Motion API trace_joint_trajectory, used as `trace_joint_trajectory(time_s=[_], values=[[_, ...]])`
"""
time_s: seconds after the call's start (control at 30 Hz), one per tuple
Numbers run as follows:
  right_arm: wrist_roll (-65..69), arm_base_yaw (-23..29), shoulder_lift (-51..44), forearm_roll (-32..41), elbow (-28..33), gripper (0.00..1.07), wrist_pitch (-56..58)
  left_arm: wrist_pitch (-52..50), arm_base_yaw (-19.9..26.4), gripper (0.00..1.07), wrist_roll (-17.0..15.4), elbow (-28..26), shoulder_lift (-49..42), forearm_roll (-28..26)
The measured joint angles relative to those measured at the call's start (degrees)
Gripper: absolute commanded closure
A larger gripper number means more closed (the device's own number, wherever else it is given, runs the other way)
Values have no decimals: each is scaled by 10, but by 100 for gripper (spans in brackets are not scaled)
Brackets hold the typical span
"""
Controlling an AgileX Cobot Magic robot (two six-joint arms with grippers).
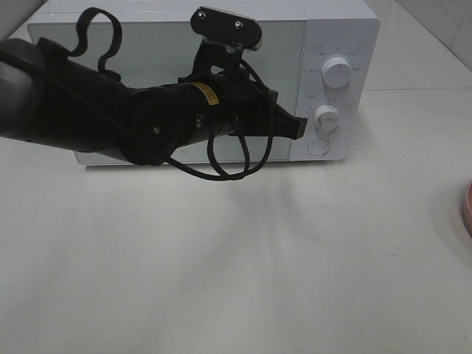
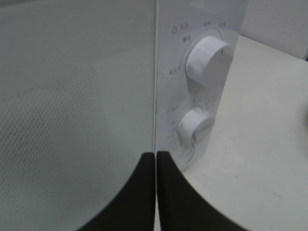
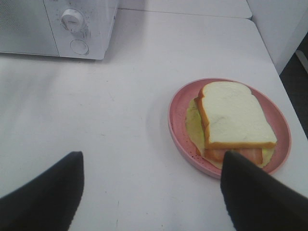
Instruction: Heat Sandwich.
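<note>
The sandwich (image 3: 235, 121), pale bread with yellow and pink layers, lies on a round pink dish (image 3: 179, 108) on the white table. My right gripper (image 3: 151, 192) is open and empty, hovering just short of the dish, with one finger (image 3: 45, 192) well clear and the other finger (image 3: 257, 195) by the dish's rim. The white microwave (image 1: 335, 33) stands at the back with its door (image 1: 147, 51) closed. My left gripper (image 1: 299, 127) is shut, and its fingertips (image 2: 156, 161) sit at the door's right edge, beside the control panel.
Two white knobs (image 2: 208, 60) (image 2: 195, 126) and a round button (image 1: 318, 147) sit on the microwave's panel. The pink dish's edge (image 1: 467, 208) shows at the far right of the high view. The table's right edge drops off beyond the dish.
</note>
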Motion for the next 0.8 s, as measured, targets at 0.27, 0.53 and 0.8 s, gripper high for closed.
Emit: trace_joint_trajectory(time_s=[0.27, 0.53, 0.8], values=[[0, 0, 0, 0, 0, 31, 0, 142, 0, 69, 0, 25, -53, -1], [0, 0, 0, 0, 0, 31, 0, 348, 0, 4, -11, 25, -96, 3], [0, 0, 0, 0, 0, 31, 0, 544, 19, 5, -25, 25, -131, 46]])
